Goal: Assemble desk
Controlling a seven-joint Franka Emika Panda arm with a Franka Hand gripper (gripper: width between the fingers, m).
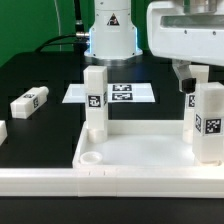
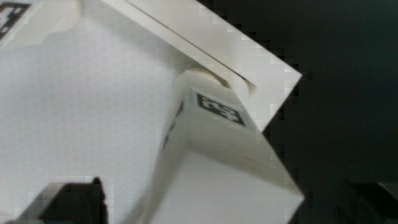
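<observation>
The desk's white tabletop [image 1: 140,152] lies upside down at the front of the black table, rim raised. Three white legs stand upright in its corner sockets: one at the exterior view's left [image 1: 95,100], two at the right [image 1: 208,122]. My gripper [image 1: 200,86] hangs over the top of one of the right legs, one dark finger [image 1: 185,86] beside it. In the wrist view this leg [image 2: 222,150] stands between my spread jaws, a dark finger [image 2: 71,205] clear of it, over the tabletop [image 2: 71,100]. The gripper [image 2: 214,212] is open and holds nothing.
A loose white leg [image 1: 30,102] lies on the black table at the exterior view's left, and another [image 1: 2,131] is cut off at the left edge. The marker board [image 1: 115,94] lies behind the tabletop. The robot's base [image 1: 110,30] stands at the back.
</observation>
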